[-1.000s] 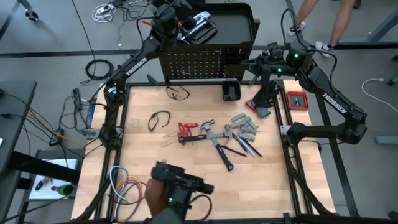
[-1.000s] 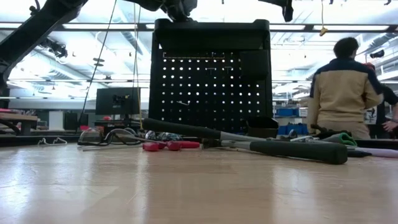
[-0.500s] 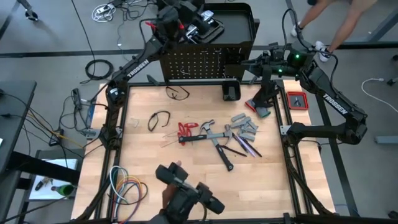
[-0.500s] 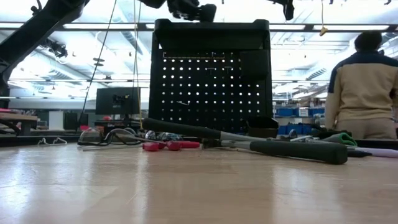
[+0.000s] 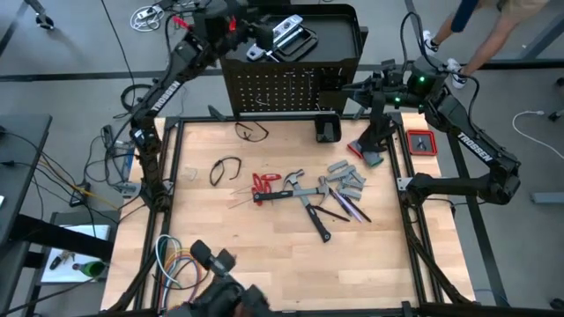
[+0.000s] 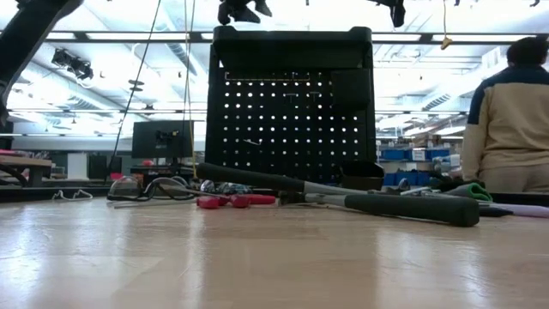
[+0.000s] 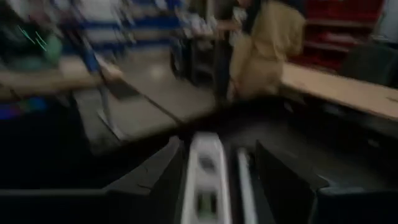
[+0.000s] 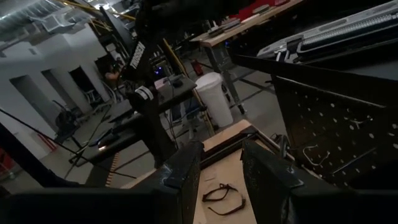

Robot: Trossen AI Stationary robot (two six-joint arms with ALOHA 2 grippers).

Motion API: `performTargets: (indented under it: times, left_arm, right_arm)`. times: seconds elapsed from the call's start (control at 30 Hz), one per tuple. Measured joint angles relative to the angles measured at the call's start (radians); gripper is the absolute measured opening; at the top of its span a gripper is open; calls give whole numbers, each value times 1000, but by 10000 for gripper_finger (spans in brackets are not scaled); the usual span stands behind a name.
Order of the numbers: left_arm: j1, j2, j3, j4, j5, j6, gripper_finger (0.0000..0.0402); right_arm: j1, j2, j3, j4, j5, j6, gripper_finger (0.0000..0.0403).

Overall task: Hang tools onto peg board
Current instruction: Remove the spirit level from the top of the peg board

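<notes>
Little looks done: red-handled pliers (image 5: 262, 183), a steel hammer (image 5: 295, 191) and grey metal wrenches (image 5: 345, 179) lie on the light wooden surface (image 5: 264, 238), the black perforated peg board (image 5: 273, 92) nearly bare. The left claw (image 5: 254, 35) hangs above the stand's tray, spread beside a silver level (image 5: 284, 31); the right claw (image 5: 330, 86), parted and empty, waits at the board's edge.

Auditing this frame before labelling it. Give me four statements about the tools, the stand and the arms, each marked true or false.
1. The silver level lies in the stand's top tray. True.
2. The red-handled pliers hang on the peg board. False: they lie on the table.
3. The right arm has its jaws open with nothing between them. True.
4. The left arm reaches down to the tools on the table. False: it reaches over the top tray, at the silver level.
</notes>
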Motion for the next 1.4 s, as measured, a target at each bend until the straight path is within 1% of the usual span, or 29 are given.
performTargets:
  times: [0.13, 0.2, 0.27, 0.4, 0.47, 0.57, 0.63, 0.73, 0.87, 0.97, 1.07, 1.3, 1.4]
  left_arm:
    - [45, -22, 0, -168, 148, -123, 201]
    - [58, -24, 0, -220, 195, -160, 202]
    - [58, -25, 0, -256, 211, -156, 203]
    - [38, -22, 0, -296, 207, -46, 205]
    - [29, -21, 0, -292, 178, 10, 205]
    - [9, -20, 0, -275, 39, 116, 204]
    - [-3, -20, 0, -224, -46, 181, 204]
    - [-5, -20, 0, -112, -103, 248, 204]
    - [-2, -14, -1, 2, -192, 299, 203]
    - [5, 0, -4, 17, -232, 386, 203]
    - [3, 26, -4, 18, -252, 474, 203]
    - [-4, 79, -5, 54, -292, 563, 203]
    - [-4, 86, -4, 63, -332, 611, 203]
  right_arm:
    - [-1, 0, 0, 0, 1, -7, 125]
    - [-1, 0, 0, 0, 1, -8, 125]
    - [-1, 0, 0, 0, 1, -14, 125]
    - [-1, 0, 0, 0, 1, -15, 125]
    - [-1, 0, 0, 0, 0, -15, 125]
    - [-1, 0, 0, -1, -10, -15, 125]
    - [-1, 0, 0, -1, -16, -15, 125]
    - [-1, 0, 0, -1, -17, -7, 125]
    - [0, 0, 0, -1, -19, -5, 125]
    - [0, 0, 0, -1, -21, -4, 125]
    - [0, 0, 0, -1, -21, -4, 125]
    - [0, 0, 0, -1, -21, 2, 125]
    - [0, -2, 0, -1, -23, 15, 125]
